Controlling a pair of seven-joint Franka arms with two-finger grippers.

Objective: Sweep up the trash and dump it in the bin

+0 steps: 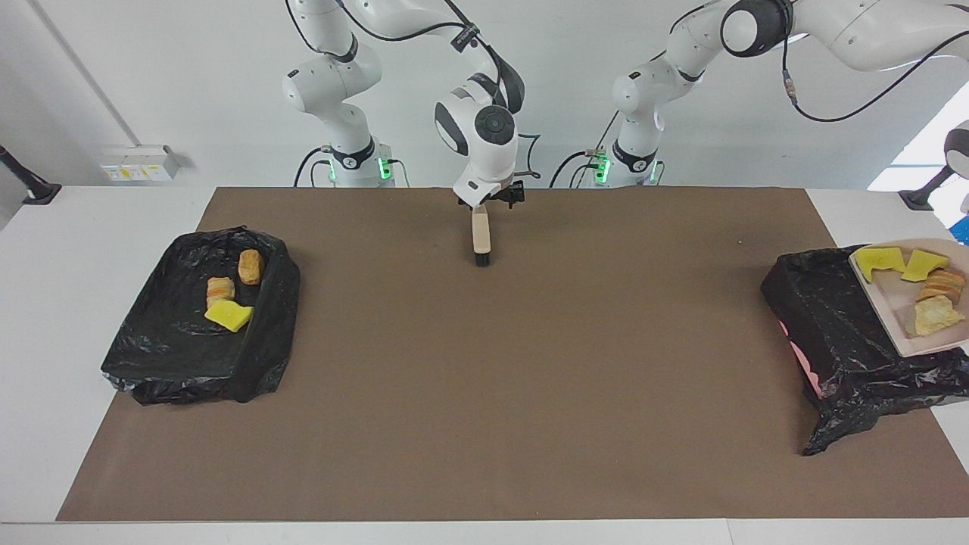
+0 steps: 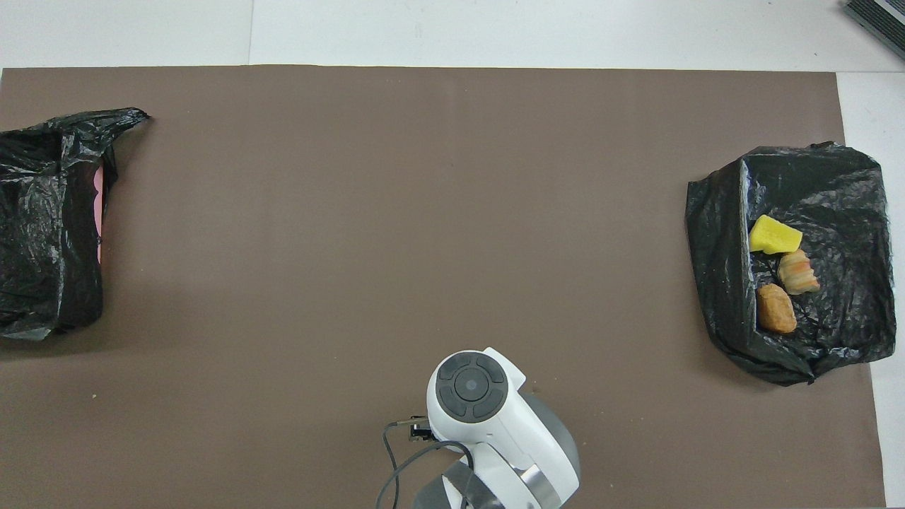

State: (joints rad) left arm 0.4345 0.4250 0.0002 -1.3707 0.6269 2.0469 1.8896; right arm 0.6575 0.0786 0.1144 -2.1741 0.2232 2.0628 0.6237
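Note:
A beige dustpan hangs over the black-bagged bin at the left arm's end of the table. It carries trash: two yellow sponge pieces and tan bread chunks. Its handle and my left gripper lie outside both views. The overhead view shows that bin without the dustpan. A beige brush with black bristles lies on the mat, close to the robots. My right gripper is open just above the brush's handle end. In the overhead view the right arm's hand covers the brush.
A second black-bagged bin at the right arm's end holds three scraps: a yellow sponge piece and two bread chunks. A brown mat covers the table. A black stand sits off the mat near the dustpan.

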